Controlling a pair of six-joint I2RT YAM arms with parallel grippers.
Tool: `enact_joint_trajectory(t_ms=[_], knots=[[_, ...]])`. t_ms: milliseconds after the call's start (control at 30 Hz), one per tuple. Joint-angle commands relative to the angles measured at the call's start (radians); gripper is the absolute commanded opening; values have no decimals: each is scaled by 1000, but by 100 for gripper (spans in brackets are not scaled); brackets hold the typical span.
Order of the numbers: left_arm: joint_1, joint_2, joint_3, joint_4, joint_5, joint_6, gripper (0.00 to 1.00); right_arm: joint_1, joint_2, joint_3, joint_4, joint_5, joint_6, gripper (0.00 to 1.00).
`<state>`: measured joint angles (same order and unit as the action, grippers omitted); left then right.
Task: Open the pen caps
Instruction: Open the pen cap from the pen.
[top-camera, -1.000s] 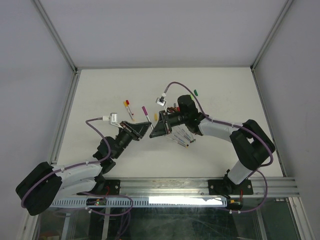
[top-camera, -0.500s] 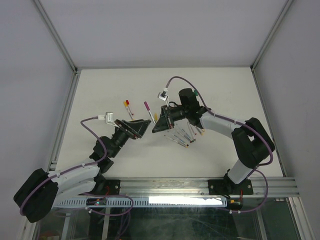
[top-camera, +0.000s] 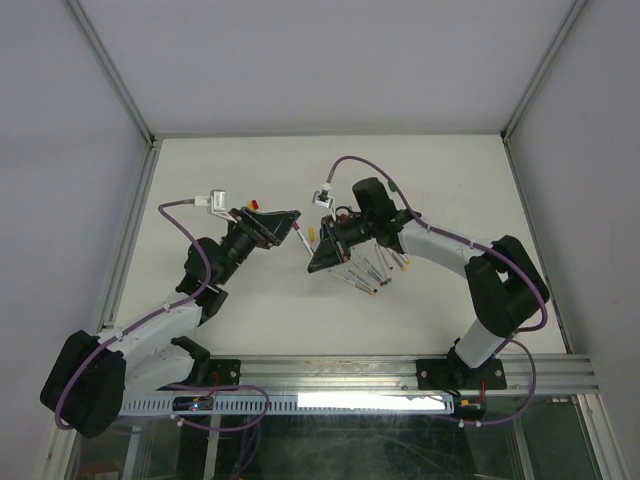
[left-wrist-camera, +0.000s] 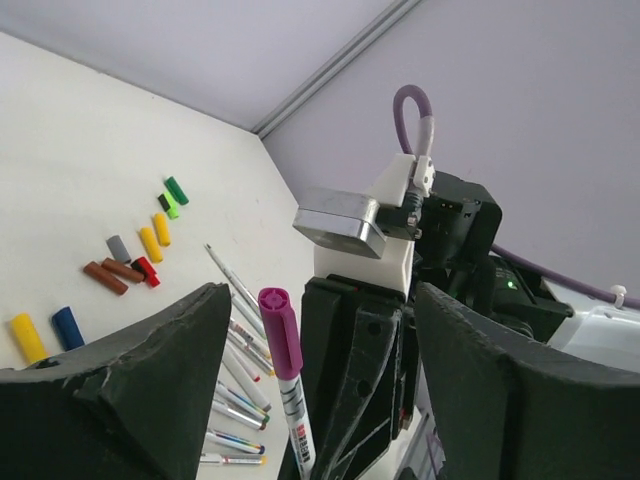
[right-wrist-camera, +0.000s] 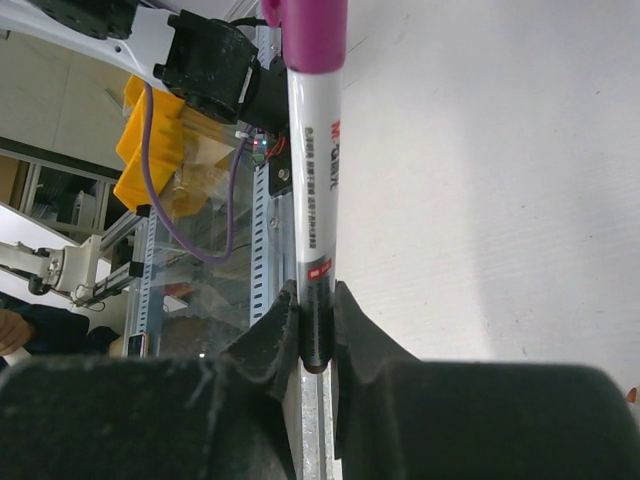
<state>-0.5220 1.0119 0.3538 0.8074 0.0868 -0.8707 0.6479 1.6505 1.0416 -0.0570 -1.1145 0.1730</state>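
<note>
Right gripper (right-wrist-camera: 315, 320) is clamped on a white pen (right-wrist-camera: 310, 200). Its purple cap (left-wrist-camera: 280, 330) is held up between the wide-open fingers of the left gripper (left-wrist-camera: 322, 310), not touched. Loose caps (left-wrist-camera: 125, 270) are scattered on the white table (left-wrist-camera: 70, 150).

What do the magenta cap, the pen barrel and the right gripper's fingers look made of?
Magenta cap: apparently smooth opaque plastic, soft sheen. Pen barrel: glossy white plastic with printed lettering. Right gripper's fingers: matte black, faintly grainy, probably plastic or rubber; unclear which.
</note>
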Motion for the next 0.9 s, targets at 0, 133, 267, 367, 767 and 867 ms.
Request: enact_joint_trajectory(t_ms=[0, 133, 267, 367, 767, 867], knots=[[5, 24, 62, -61, 18, 8, 69, 8, -47, 58, -36, 27, -70, 0], [6, 45, 74, -101, 19, -3, 58, 9, -51, 61, -46, 45, -76, 0], [5, 75, 83, -95, 50, -12, 47, 12, -49, 66, -61, 65, -87, 0], [5, 90, 87, -94, 62, -13, 33, 16, -50, 74, -85, 83, -108, 0], [5, 71, 54, -17, 95, 39, 0, 23, -106, 131, -236, 207, -276, 45], [5, 64, 20, 78, 137, 39, 0, 23, -144, 159, -297, 264, -360, 53]])
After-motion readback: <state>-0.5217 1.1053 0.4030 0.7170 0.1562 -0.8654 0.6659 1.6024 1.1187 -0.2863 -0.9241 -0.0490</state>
